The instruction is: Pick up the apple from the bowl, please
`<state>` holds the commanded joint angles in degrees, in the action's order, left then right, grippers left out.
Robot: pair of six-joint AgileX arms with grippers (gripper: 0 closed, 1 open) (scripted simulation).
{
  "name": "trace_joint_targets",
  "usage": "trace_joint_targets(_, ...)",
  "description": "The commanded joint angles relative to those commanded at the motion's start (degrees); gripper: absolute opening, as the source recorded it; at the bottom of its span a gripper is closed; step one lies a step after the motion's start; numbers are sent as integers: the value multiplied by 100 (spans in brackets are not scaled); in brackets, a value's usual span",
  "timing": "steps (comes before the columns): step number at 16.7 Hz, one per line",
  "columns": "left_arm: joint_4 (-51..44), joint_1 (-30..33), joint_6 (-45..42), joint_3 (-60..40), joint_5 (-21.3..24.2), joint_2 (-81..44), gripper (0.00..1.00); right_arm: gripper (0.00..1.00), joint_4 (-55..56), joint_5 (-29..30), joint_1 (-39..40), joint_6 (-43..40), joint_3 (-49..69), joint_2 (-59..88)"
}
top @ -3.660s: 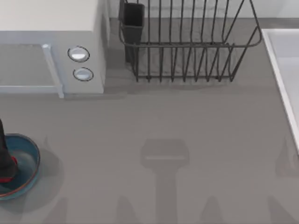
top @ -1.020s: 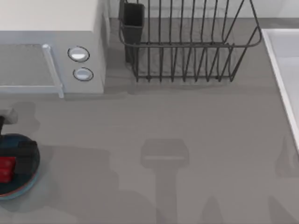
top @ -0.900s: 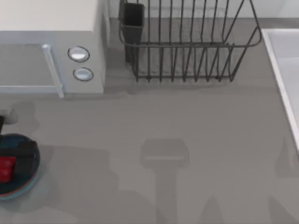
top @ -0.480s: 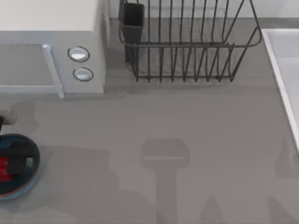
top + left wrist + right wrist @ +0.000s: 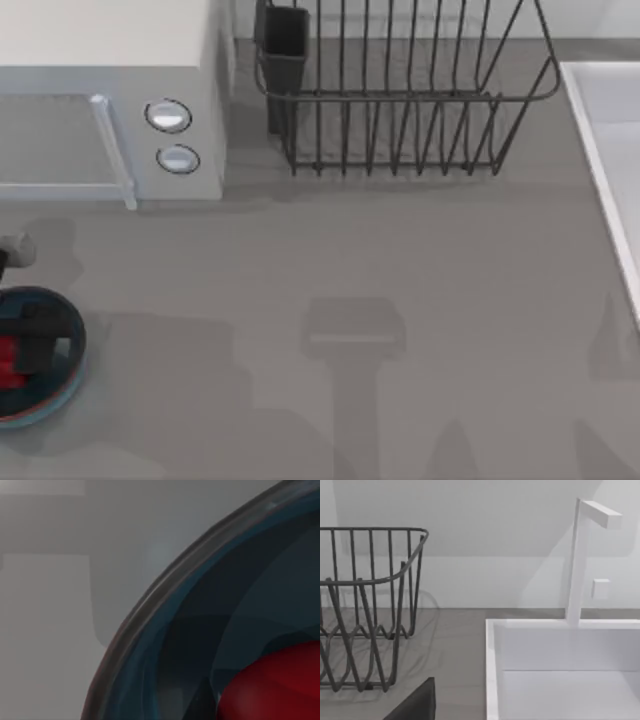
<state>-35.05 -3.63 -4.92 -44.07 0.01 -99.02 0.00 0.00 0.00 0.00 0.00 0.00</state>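
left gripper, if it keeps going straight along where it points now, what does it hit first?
Most likely the apple. In the top view the left gripper sits over the bowl at the table's left edge, with the red fruit beside its dark body. Its wrist camera looks into the bowl at the apple close by. Depth is unclear; the bowl's inside could come first.

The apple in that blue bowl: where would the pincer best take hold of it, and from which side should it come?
Probably from straight above, closing on two opposite sides of the apple. It lies low inside the bowl, whose raised rim blocks a sideways approach, and it is far smaller than the bowl, so there is room beside it. The left pincer is over it at the table's left edge.
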Motion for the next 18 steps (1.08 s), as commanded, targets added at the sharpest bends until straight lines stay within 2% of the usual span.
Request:
trace_joint_targets(4, 0, 0, 0, 0, 0, 0, 0, 100, 0, 0, 0, 0, 0, 0)
trace_joint_targets(5, -397, 27, 7, -249, -165, 525, 0, 100, 0, 0, 0, 0, 0, 0)
trace_joint_targets(10, -1044, 34, 13, -892, -167, 473, 0, 100, 0, 0, 0, 0, 0, 0)
trace_joint_targets(13, -2154, 47, 25, -1956, -170, 465, 0, 100, 0, 0, 0, 0, 0, 0)
trace_joint_targets(18, -4513, 77, 57, -4074, -172, 596, 0, 100, 0, 0, 0, 0, 0, 0)
